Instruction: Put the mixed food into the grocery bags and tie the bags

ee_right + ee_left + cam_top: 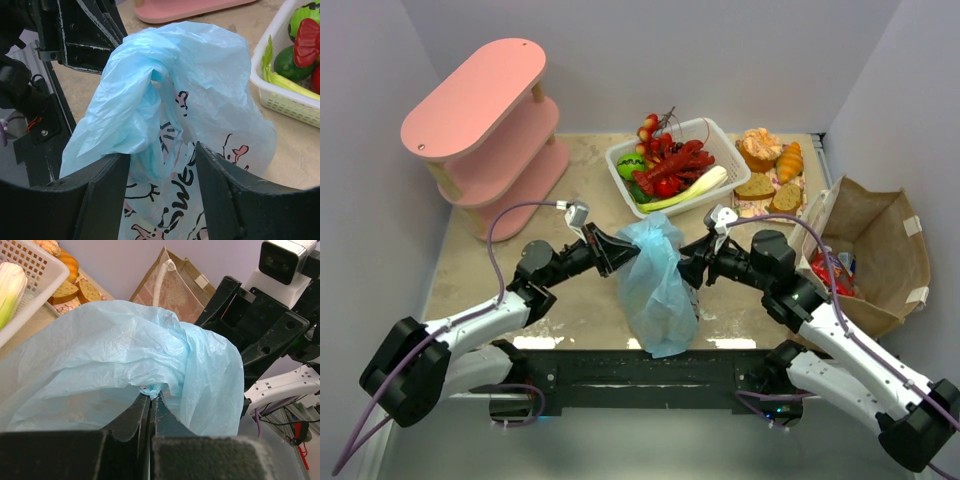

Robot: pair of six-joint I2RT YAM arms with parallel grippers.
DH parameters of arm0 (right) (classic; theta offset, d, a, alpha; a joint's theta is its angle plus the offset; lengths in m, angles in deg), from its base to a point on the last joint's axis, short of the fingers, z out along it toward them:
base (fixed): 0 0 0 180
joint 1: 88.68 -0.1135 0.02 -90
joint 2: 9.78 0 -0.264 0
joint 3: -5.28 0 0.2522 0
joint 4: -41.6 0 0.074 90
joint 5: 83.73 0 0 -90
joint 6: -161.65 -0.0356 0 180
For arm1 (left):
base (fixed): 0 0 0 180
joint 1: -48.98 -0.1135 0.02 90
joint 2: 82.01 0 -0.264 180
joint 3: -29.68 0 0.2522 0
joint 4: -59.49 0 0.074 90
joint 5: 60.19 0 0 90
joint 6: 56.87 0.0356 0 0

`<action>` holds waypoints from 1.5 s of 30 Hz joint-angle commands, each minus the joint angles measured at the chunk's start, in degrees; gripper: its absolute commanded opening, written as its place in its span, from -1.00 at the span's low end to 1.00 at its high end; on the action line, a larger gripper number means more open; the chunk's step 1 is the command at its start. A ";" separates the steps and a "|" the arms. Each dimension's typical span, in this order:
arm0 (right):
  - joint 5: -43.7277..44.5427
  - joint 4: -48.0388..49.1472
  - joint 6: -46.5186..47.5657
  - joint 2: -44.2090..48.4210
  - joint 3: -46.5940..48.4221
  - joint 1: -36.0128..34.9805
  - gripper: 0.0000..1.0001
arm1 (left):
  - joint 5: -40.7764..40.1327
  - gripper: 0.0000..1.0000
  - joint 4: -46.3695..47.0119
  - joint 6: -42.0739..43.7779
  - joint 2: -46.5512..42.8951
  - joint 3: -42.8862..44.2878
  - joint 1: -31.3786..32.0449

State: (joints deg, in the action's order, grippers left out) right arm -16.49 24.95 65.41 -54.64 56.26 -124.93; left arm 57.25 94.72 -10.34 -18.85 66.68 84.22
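The light-blue plastic bag [655, 285] with cartoon print stands at the table's near middle, between both arms. My left gripper [618, 250] is shut on a twisted pinch of its thin plastic [148, 389] at the bag's top left. My right gripper [162, 155] is open, its two fingers either side of the bag's printed upper part [190, 75], which bulges between them. The brown paper bag [880, 250] stands open at the right with red packets [830, 275] inside. A red lobster [675, 160] and other mixed food lie in the white basket [715, 128].
A pink three-tier shelf [485, 120] stands at the back left. Bread slices and a croissant [775, 170] lie between the basket and the paper bag. The basket's rim [280, 95] is close on the right of the right wrist view.
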 commanded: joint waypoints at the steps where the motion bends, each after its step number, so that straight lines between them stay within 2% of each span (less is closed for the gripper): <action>1: -1.32 7.20 -0.62 -1.80 -0.65 0.13 0.00 | 1.91 -1.00 6.72 -2.50 1.18 -1.36 -0.35; 3: -1.32 6.50 -0.44 -3.21 -0.30 0.04 -0.22 | 1.83 -1.00 6.82 -2.59 1.18 -1.36 -0.44; 4: -1.32 6.33 -0.44 -3.30 -0.04 0.04 -0.41 | 1.83 -1.00 6.82 -2.59 1.09 -1.36 -0.44; 6: 0.17 5.19 -0.53 -2.87 0.32 0.04 -0.59 | 1.39 -1.00 6.21 -2.24 0.39 -1.19 -0.44; 7: 1.31 4.31 -0.61 -2.43 1.10 0.04 -0.89 | 0.86 -1.00 4.46 -1.28 -0.22 -1.18 -0.35; 8: 4.28 3.08 -0.62 -2.16 1.89 0.04 -1.00 | -0.79 -1.00 3.31 -0.58 -1.71 -1.10 -0.44; 10: 8.07 -2.36 -0.35 -0.85 4.61 -0.05 -1.00 | -2.73 -1.00 -1.58 2.13 -5.12 -0.75 -0.61; 11: 13.74 -4.03 -0.44 -0.49 5.49 -0.14 -1.00 | -4.48 -1.00 -3.45 3.02 -6.37 -0.57 -0.62; 15: 26.15 -12.82 -0.09 -0.92 10.07 0.04 -1.00 | -6.26 -1.00 -9.87 5.67 -9.98 0.31 -1.14; 18: 33.80 -15.38 0.53 -2.94 12.00 -0.05 -1.00 | -8.54 -1.00 -14.52 6.28 -11.39 0.05 -1.58; 22: 40.86 -15.65 0.35 -5.40 12.53 -0.05 -1.00 | -11.09 -1.00 -15.77 6.90 -13.84 -0.39 -2.46; 28: 52.01 -9.51 0.97 -9.27 13.32 -0.05 -1.00 | -12.76 -1.00 -16.91 8.22 -14.73 0.75 -3.34; 33: 54.40 0.16 1.93 -12.79 15.34 0.13 -1.00 | -12.41 -1.00 -17.26 11.11 -13.06 4.08 -3.60; 36: 59.41 5.17 2.81 -17.53 15.35 0.74 -1.00 | -14.34 -1.00 -17.87 12.00 -13.06 3.83 -4.13; 40: 60.30 8.17 -0.08 -24.21 13.86 4.77 -1.00 | -20.04 -1.00 -18.32 9.54 -15.86 -1.08 -5.71; 43: 58.36 9.57 -3.60 -27.55 11.31 9.61 -1.00 | -21.72 -1.00 -18.14 6.64 -19.47 -8.10 -6.94; 45: 58.71 10.71 -4.04 -28.61 9.82 11.46 -1.00 | -22.08 -1.00 -20.15 5.94 -22.01 -9.53 -7.47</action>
State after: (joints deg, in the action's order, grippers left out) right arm 28.40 31.77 62.44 -81.97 68.67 -121.72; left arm 41.25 76.01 -2.42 -35.20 61.72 79.17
